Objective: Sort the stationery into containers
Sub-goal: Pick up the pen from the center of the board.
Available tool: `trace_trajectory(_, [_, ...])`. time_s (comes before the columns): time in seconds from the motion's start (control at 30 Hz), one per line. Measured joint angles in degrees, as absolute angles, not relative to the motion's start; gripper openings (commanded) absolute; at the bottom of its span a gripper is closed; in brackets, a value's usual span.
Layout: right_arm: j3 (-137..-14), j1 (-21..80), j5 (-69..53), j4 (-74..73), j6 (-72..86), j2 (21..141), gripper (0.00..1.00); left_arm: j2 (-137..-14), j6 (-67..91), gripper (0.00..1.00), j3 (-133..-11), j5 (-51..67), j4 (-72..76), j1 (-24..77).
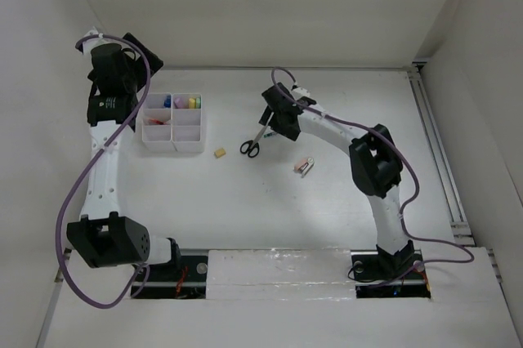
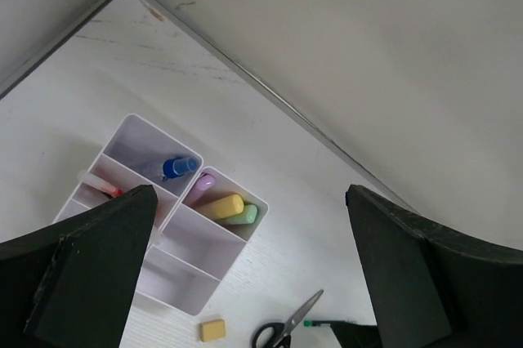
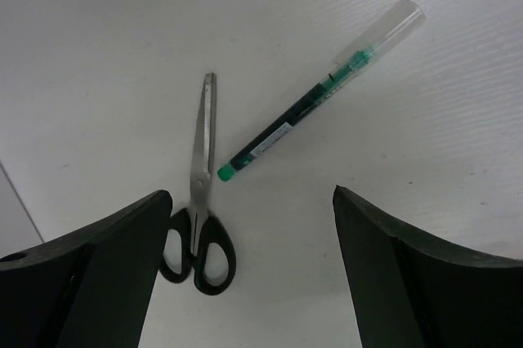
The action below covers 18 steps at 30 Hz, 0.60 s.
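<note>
Right wrist: pen (image 3: 320, 93) label seemingly illegible

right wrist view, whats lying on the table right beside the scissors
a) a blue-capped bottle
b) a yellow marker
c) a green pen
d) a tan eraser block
C: a green pen with a clear cap lies at an angle beside the scissors, one end close to the blades, and no other item shows in that view.

Scissors (image 3: 198, 193) and pen (image 3: 310, 107) lie almost touching between the spread right fingers (image 3: 90, 274), little gap between them; open surface (image 3: 98, 54) all round, eraser (image 1: 218, 153) and tray (image 1: 173, 126) well off left
</note>
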State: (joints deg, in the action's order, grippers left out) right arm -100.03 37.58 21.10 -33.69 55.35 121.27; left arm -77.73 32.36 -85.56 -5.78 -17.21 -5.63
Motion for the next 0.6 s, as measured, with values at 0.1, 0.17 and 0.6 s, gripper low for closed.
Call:
trace_trajectory(0.1, [-102.3,37.6,21.8,-37.5,60.2,124.3,0.83,-77.5,31.9,1.0,-85.7,-4.0,-17.8,-5.6])
trace_trajectory(0.17, [-102.3,37.6,22.3,-39.9,63.1,125.0,0.82,-77.3,31.9,1.0,-85.7,-2.8,-17.9,-5.6])
trace_trajectory(0.6, [-109.3,37.6,24.3,-45.0,70.0,129.9,0.8,-77.1,31.8,1.0,-86.2,4.2,-17.9,-5.6])
